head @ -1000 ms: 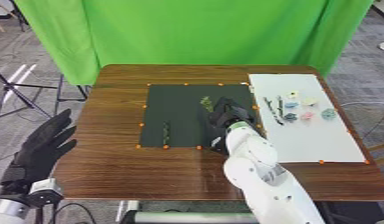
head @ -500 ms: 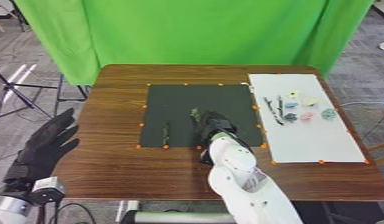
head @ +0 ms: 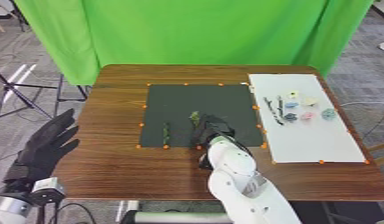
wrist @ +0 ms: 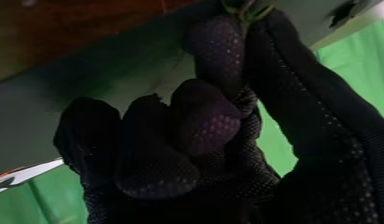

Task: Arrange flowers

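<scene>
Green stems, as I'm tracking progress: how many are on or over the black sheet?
2: the left stem lies on the black sheet; the held stem is in the right hand, which may hide more.

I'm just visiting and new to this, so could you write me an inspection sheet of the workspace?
Surface: brown wooden table, dark mat, white sheet
Job's things: green stem on the mat; leafy sprig in the right hand; flower heads and twigs on the sheet
Clutter: orange markers edging mat and sheet
Hands: right pinches sprig; left hand open by table's left edge
Cables: dark cable, floor, lower left
Surroundings: green curtain
</scene>
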Tool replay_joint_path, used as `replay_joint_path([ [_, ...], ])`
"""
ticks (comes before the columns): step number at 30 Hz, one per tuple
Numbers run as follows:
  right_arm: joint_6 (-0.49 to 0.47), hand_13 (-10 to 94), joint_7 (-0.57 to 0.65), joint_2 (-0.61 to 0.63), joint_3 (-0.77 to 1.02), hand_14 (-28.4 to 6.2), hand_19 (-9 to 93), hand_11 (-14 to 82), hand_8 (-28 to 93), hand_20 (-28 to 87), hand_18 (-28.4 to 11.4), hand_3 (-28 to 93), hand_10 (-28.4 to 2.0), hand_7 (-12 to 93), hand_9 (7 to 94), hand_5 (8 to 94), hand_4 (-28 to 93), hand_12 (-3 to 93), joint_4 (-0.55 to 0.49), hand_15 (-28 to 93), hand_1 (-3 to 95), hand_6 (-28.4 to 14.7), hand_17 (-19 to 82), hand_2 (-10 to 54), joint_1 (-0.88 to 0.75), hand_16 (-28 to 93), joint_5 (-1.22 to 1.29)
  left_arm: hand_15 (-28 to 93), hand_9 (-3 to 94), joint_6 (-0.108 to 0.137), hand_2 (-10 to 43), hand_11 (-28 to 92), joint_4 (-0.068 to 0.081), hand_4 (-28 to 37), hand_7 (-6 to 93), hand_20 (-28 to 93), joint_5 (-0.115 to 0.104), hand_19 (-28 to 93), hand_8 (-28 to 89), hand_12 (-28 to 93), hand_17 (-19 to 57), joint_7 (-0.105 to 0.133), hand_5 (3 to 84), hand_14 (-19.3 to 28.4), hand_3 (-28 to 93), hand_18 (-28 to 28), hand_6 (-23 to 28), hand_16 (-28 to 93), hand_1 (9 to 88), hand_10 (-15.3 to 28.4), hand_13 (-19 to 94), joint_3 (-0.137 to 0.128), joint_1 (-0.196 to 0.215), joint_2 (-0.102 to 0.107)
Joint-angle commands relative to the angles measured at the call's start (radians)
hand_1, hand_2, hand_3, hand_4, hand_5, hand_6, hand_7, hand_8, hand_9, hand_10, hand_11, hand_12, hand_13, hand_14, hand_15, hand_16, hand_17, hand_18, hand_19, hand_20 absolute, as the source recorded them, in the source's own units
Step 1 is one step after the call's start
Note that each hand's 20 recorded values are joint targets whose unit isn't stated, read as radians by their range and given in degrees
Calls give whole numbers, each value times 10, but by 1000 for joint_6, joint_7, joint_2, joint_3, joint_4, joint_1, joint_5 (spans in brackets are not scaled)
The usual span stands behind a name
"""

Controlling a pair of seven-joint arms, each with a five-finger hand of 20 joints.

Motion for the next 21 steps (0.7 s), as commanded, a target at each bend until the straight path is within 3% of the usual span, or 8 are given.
replay_joint_path([
  [1,-14,805,-17,13,-2,-71,932,607,169,691,-218,797,-77,510,840,746,-203,499,-4,809,338,7,483,-95,-9,397,-40,106,151,-7,-68,74,-3,-267,174,107,-3,313,-92,231,-119,-3,207,103,691,164,1,104,242,75,109,-8,16,-2],
  [16,-74,791,-8,102,-8,-76,932,606,118,685,-220,797,-81,495,826,733,-222,502,-88,808,286,2,465,-95,21,399,-9,107,151,-5,-65,74,-9,-267,176,107,-2,313,-93,229,-119,1,206,104,690,165,1,104,243,75,108,-20,30,-17],
  [18,-82,789,-12,106,-2,-76,932,605,74,684,-220,797,-82,503,825,732,-224,503,-102,808,281,1,464,-95,17,399,17,107,151,-4,-65,74,-8,-267,176,107,-2,314,-93,229,-119,-1,206,104,690,165,1,104,243,75,108,-18,27,-15],
  [21,-88,785,-13,112,-1,-76,932,604,-106,683,-223,793,-84,525,821,738,-216,501,-118,807,263,-4,463,-95,9,398,21,107,151,-7,-65,74,-5,-266,176,107,-3,314,-93,230,-119,-1,207,103,690,165,2,104,243,76,108,-18,24,-11],
])
